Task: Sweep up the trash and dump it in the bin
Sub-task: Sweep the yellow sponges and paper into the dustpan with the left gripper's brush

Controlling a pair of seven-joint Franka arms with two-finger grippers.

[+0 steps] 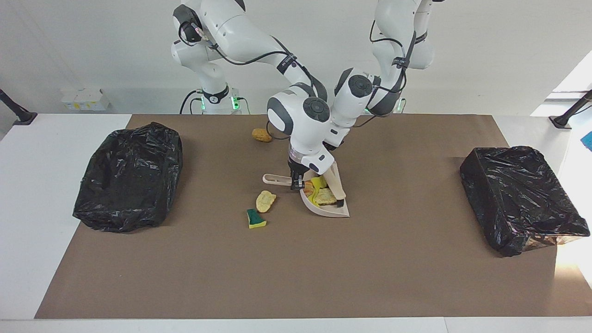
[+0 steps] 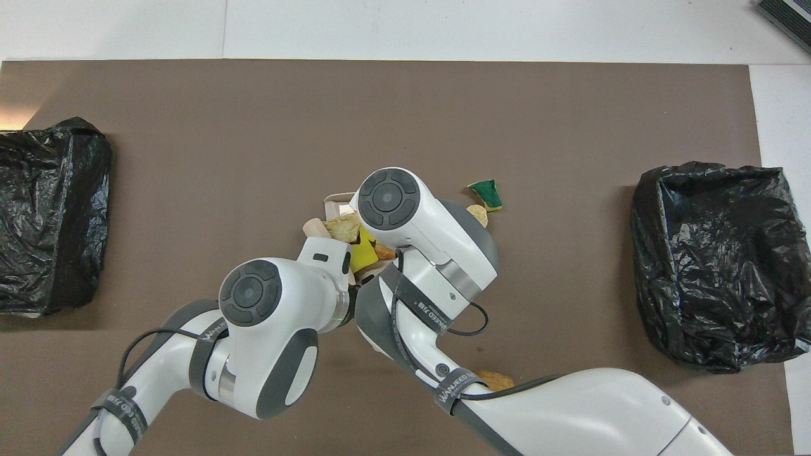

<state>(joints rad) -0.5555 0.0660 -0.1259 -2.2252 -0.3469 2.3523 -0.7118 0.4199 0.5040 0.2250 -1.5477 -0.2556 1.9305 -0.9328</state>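
Two crinkly black bag-lined bins [image 1: 129, 178] [image 1: 520, 196] sit at either end of the brown mat, loads of bare mat around. Beige plastic dustpan [image 1: 330, 210] mid-table holds yellow sponge bits and bread chunks [image 1: 319, 194]; right gripper [image 1: 296, 181] clamps its handle, left gripper [image 1: 329, 149] clenches the beige brush [image 1: 336, 185]. Loose: bread slice [image 1: 265, 200], green-topped sponge [image 1: 255, 219], brown chunk [image 1: 262, 135].

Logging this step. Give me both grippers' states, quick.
Left gripper: shut on the brush.
Right gripper: shut on the dustpan handle.
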